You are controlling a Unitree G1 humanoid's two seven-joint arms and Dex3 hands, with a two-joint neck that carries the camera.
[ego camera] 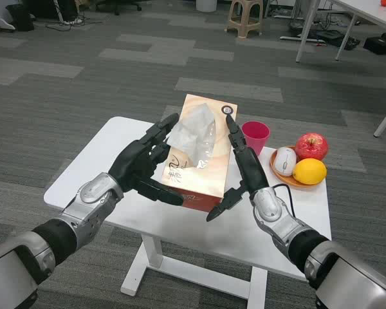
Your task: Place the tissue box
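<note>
Grey carpet-tile floor surrounds a small white table [103, 161], with a stool and other table legs far behind.

Item 1, left hand [145, 164]: fingers extended and spread, flat against the left side of the tissue box, thumb reaching under its near edge.

Item 2, tissue box [202, 177]: orange-tan carton, a white tissue standing from its top slot; clasped between both palms over the table's middle. Whether its base touches the table cannot be told.

Item 3, right hand [238, 170]: fingers straight along the box's right side, thumb curled below the near corner.

Item 4, pink cup [255, 136]: upright just right of the box; contents not visible.

Item 5, orange plate [289, 179]: carries a white computer mouse [284, 159], a red apple [311, 146] and a lemon [309, 171].

Status, judged: box gripped, placement unfinished; lowering and release remain.
</note>
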